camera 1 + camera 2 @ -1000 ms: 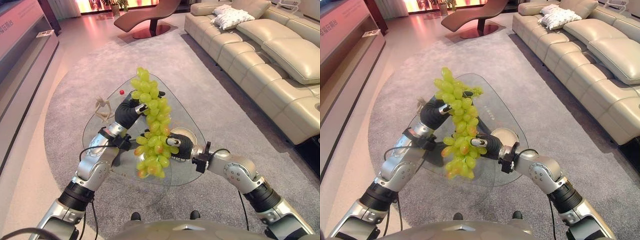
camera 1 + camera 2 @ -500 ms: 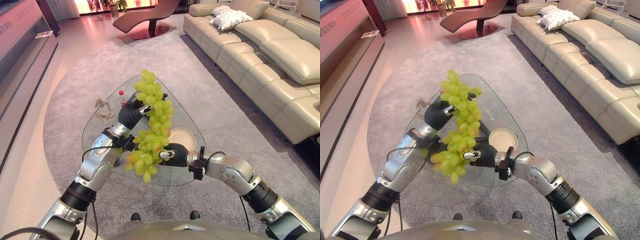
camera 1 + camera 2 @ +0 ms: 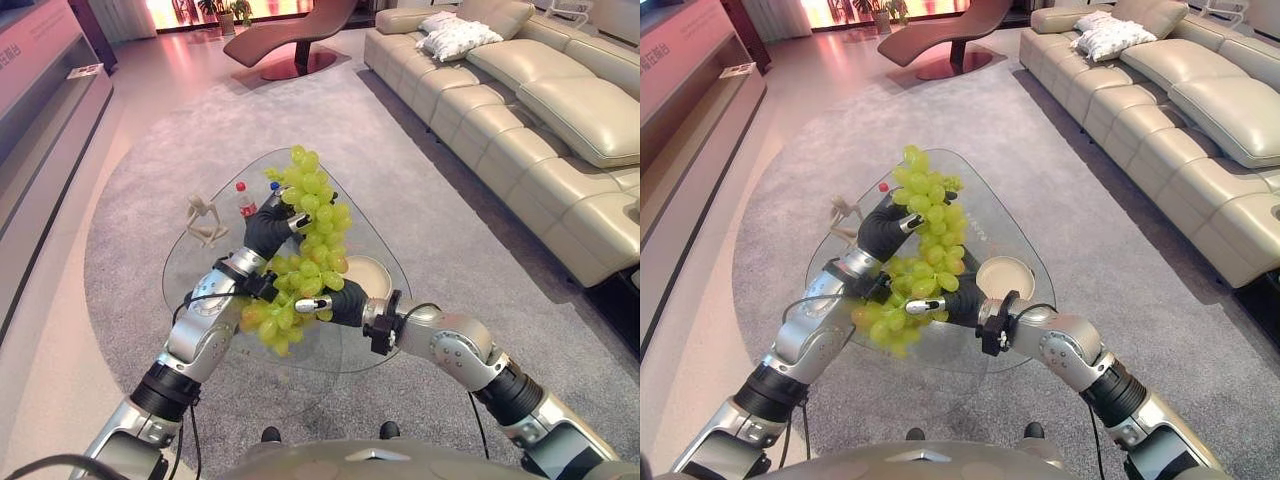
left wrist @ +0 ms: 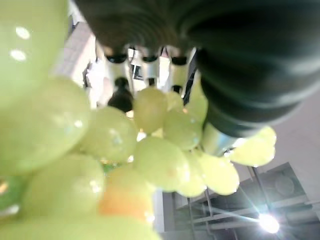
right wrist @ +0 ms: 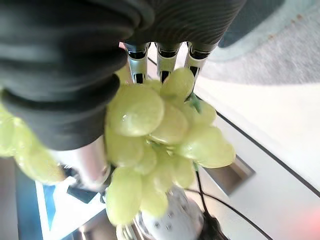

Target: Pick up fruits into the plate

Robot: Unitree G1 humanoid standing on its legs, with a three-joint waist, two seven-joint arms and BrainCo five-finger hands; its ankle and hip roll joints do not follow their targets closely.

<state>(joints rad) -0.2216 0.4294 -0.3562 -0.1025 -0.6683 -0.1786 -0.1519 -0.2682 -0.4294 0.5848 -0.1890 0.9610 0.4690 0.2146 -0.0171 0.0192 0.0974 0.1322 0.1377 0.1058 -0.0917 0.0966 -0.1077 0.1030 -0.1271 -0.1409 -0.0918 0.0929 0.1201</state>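
Green grapes (image 3: pixel 305 255), one long bunch, hang in the air above the glass table (image 3: pixel 375 230), held between both hands. The left hand (image 3: pixel 268 228) has its fingers curled round the upper part of the bunch, and the right hand (image 3: pixel 343 303) is closing its fingers on the lower part from the side. Since a second ago the bunch has bent and bunched up: its lower end has swung toward the left arm, and the right hand has drawn in closer to the left one. The cream plate (image 3: pixel 372 274) lies on the glass just beyond the right hand, now mostly uncovered. A small red-capped bottle (image 3: pixel 244 199) and a pale figurine (image 3: pixel 205 219) stand on the table's far left part.
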